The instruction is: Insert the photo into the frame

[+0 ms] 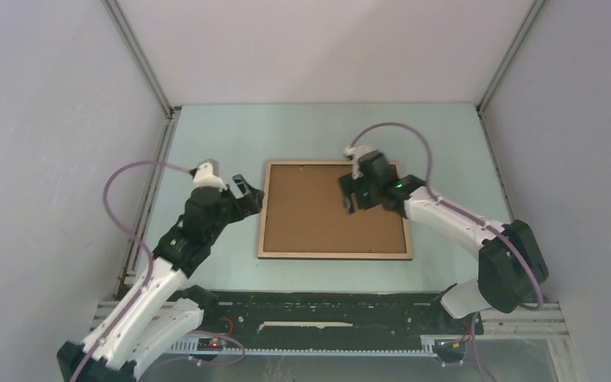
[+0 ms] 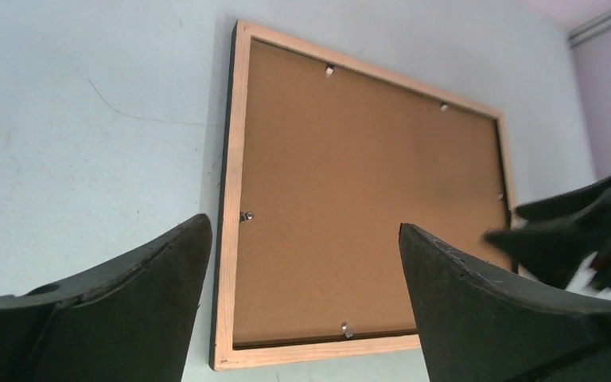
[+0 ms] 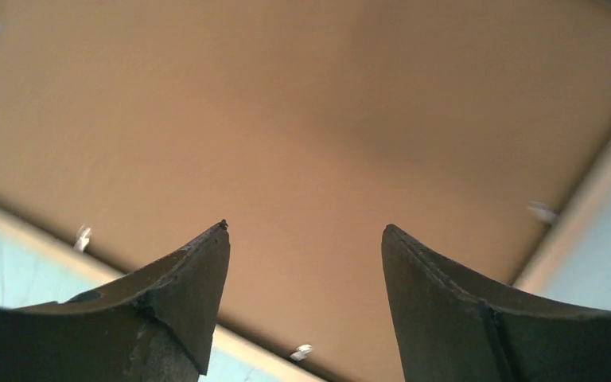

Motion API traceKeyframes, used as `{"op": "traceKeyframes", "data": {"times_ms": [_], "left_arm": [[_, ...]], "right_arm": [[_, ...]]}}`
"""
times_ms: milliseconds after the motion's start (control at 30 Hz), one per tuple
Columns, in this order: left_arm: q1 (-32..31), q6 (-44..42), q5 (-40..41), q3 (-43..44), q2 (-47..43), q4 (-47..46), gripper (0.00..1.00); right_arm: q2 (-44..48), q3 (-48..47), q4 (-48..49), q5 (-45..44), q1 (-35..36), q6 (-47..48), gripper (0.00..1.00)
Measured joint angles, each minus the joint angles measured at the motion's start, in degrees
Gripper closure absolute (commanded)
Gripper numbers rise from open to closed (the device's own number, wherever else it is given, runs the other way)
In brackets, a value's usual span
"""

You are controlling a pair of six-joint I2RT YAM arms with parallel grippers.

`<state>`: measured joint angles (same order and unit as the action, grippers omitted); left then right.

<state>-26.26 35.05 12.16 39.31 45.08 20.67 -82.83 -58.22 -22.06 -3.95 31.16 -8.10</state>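
The frame [image 1: 334, 256] lies flat on the table, light tan wood face up, with a brown backing board [image 1: 318, 208] set inside it. The photo is hidden or out of view. My left gripper [image 1: 248, 191] is open and empty, just off the frame's left edge. In the left wrist view its jaws [image 2: 302, 223] stand wide apart above the frame's rim [image 2: 227, 239] and the board [image 2: 366, 199]. My right gripper [image 1: 348, 195] is open and empty, low over the board's upper right part. In the right wrist view [image 3: 305, 227] the board [image 3: 302, 119] fills the picture.
Small metal tabs [image 2: 247, 216] [image 2: 346, 328] sit along the frame's inner edge. The pale teal table [image 1: 445, 135] is boxed in by grey walls on three sides. A black rail [image 1: 326, 306] runs along the near edge between the arm bases.
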Motion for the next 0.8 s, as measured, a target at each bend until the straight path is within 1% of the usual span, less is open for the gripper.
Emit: {"op": "traceKeyframes", "data": {"times_ms": [100, 167, 300, 333, 533, 733, 767, 800], "left_arm": [[0.0, 1.18, 1.51, -3.65, -9.66, -0.83, 0.06], [0.0, 1.42, 2.75, -5.53, -16.92, -1.25, 0.06], [0.0, 0.68, 5.75, -6.12, -26.95, -1.66, 0.05], [0.0, 0.57, 5.9, -6.12, -27.34, -1.68, 0.05], [0.0, -1.03, 7.1, -6.12, -30.84, -0.15, 0.05], [0.0, -1.66, 7.1, -6.12, -31.21, 0.24, 0.05], [0.0, -1.68, 7.1, -6.12, -31.21, 0.28, 0.05], [0.0, -1.68, 7.08, -6.12, -31.23, 0.28, 0.05]], "right_arm": [[-3.19, -2.14, -3.78, 1.53, 10.71, 4.24, 0.28], [-7.65, -5.49, -7.72, 1.79, 17.57, 6.93, 0.31], [-16.2, -12.81, -13.88, 0.39, 26.38, 10.56, 0.39], [-18.14, -14.47, -14.86, 0.09, 27.85, 11.3, 0.41], [-25.88, -20.22, -20.06, -1.49, 32.52, 13.84, 0.55], [-29.07, -20.46, -22.38, -2.32, 33.92, 14.38, 0.55], [-29.22, -20.48, -22.43, -2.51, 33.94, 14.38, 0.56], [-29.38, -20.52, -22.47, -2.89, 34.03, 14.38, 0.6]]}}
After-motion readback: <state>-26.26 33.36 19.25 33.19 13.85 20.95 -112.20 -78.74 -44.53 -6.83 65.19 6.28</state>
